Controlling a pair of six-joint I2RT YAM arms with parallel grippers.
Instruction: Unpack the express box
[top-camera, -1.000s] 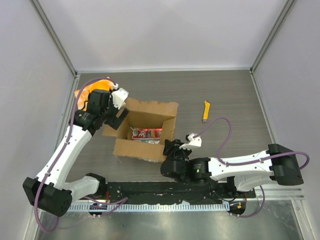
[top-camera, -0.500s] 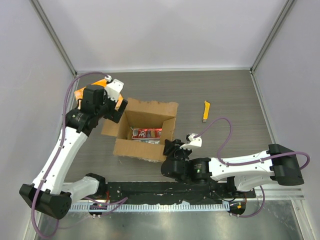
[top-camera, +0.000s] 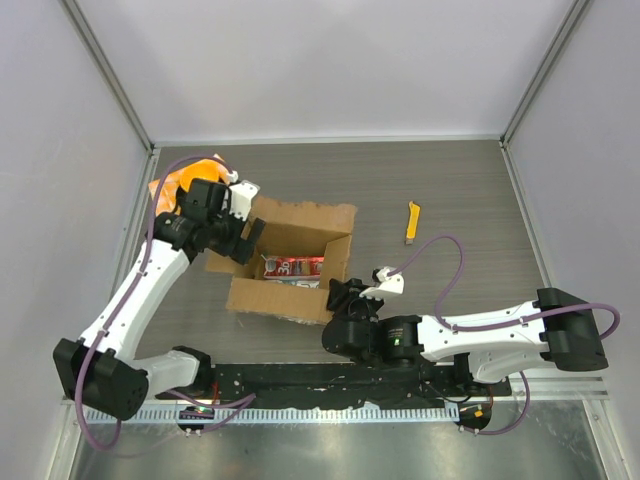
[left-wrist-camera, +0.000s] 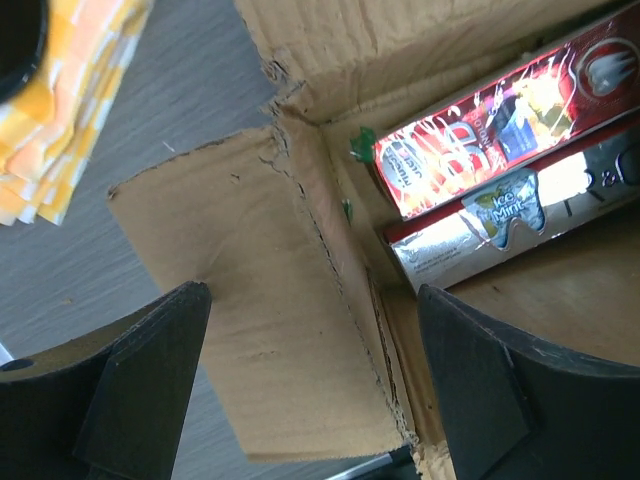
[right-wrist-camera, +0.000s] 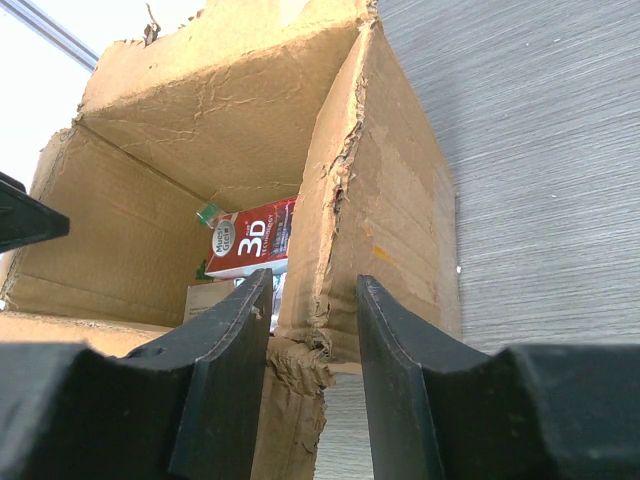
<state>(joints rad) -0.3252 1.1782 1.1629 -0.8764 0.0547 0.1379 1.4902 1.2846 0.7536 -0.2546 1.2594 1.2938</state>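
Overhead view of a two-arm robot at a grey wood-grain surface (top-camera: 450, 180). The express box (top-camera: 278, 296), a brown cardboard carton with its top flaps folded out, sits left of centre, just beyond the arm bases. Inside lie two toothpaste cartons (top-camera: 293, 267), one red and one silver, flat on the box floor side by side.

The right end effector (top-camera: 342, 294) is at the box's 5 o'clock corner. Its wrist camera shows the two fingers (right-wrist-camera: 225, 370) about half closed and straddling the torn top edge of the right wall, one inside and one outside. They appear to pinch the cardboard, most likely to keep the light box from sliding while the other arm works.

The left end effector (top-camera: 245, 238) hangs over the box's 9 o'clock side. Its fingers stand wide apart and hold nothing. Seen from its wrist camera, the folded-out left flap and the left wall lie directly beneath the gap. The toothpaste cartons are off toward 2 o'clock, inside the box and not between the fingers. The wide spread suits closing on the box's left wall or flap, which looks like the step in hand.

A yellow utility knife (top-camera: 411, 222) lies well apart at the box's 2 o'clock. An orange checkered cloth (top-camera: 172, 182) lies at its 10 o'clock, near the left arm.
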